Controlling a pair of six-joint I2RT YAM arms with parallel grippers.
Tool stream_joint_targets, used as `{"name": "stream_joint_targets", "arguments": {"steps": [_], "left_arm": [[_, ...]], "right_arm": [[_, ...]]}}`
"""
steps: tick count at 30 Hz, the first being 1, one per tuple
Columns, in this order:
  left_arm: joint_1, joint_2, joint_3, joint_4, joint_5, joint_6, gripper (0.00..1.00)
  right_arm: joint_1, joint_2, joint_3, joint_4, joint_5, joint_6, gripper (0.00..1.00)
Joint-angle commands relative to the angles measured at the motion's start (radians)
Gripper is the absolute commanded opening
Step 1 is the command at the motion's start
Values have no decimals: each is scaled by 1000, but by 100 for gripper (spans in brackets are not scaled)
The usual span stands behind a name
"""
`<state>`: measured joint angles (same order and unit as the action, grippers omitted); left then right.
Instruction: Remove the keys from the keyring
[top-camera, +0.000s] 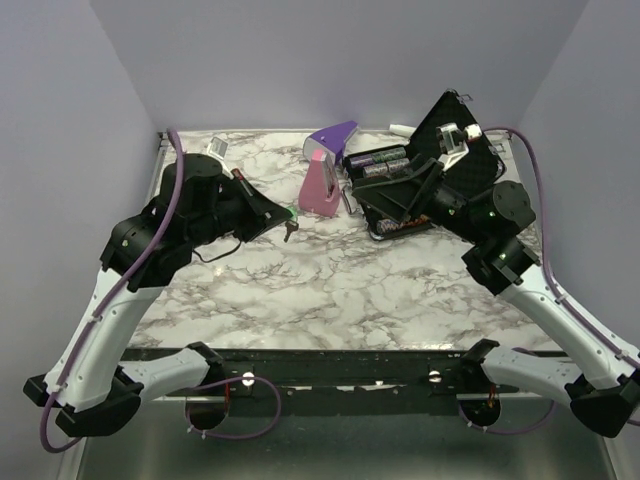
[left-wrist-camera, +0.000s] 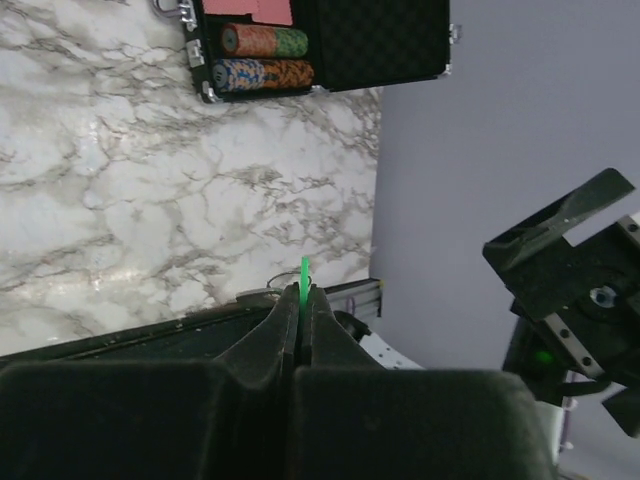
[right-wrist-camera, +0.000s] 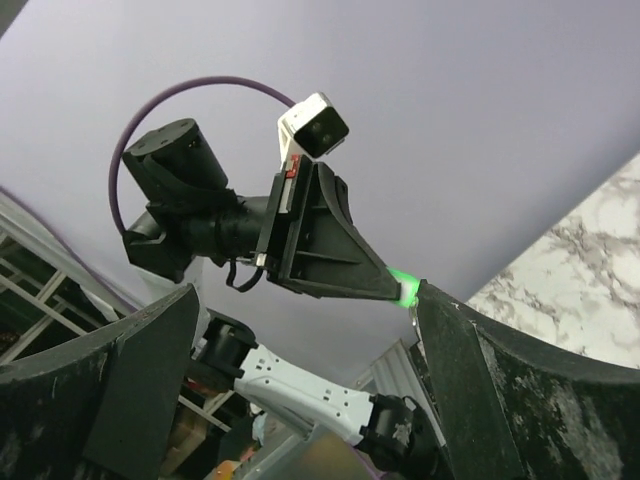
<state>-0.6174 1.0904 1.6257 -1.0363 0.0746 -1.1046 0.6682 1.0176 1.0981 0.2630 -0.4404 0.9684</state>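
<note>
My left gripper (top-camera: 283, 214) is shut on the green key (top-camera: 289, 212) and holds it above the marble, left of centre. A small dark cluster, the other key (top-camera: 291, 233) with the ring, hangs just below it; I cannot make out the thin ring itself. In the left wrist view the green head (left-wrist-camera: 304, 272) sticks out edge-on between the closed fingertips (left-wrist-camera: 285, 300). My right gripper (top-camera: 408, 196) is open and empty over the black case. In the right wrist view its jaws stand wide apart, and the green key (right-wrist-camera: 403, 287) shows beyond them at the left gripper's tip.
A purple object and a pink wedge-shaped one stand at the back centre. An open black case (top-camera: 452, 118) with poker chips (top-camera: 378, 160) lies at the back right; it also shows in the left wrist view (left-wrist-camera: 380, 45). The marble table (top-camera: 330, 290) ends at a black front rail.
</note>
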Motion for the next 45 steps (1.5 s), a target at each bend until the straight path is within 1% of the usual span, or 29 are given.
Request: {"name": "stream_joint_targets", "arguments": {"steps": [1, 8, 13, 21, 25, 33, 41, 45], "left_arm": [[-2, -55, -10, 41, 66, -167, 0], [-2, -89, -7, 79, 90, -296, 0], [-2, -98, -10, 120, 114, -360, 0], [2, -96, -32, 217, 143, -457, 0], [11, -89, -26, 265, 157, -469, 0], [54, -78, -20, 288, 183, -474, 0], [74, -54, 3, 328, 221, -505, 0], [79, -46, 6, 355, 229, -523, 0]], "right_arm": [[4, 25, -32, 188, -49, -40, 96], [7, 82, -75, 340, -89, -62, 94], [10, 114, -106, 444, -78, -74, 89], [51, 196, -96, 571, -126, -89, 84], [68, 228, -81, 596, -106, -116, 81], [88, 292, -89, 754, -89, -56, 79], [93, 349, -58, 831, -106, -22, 77], [93, 377, -41, 867, -116, 4, 74]]}}
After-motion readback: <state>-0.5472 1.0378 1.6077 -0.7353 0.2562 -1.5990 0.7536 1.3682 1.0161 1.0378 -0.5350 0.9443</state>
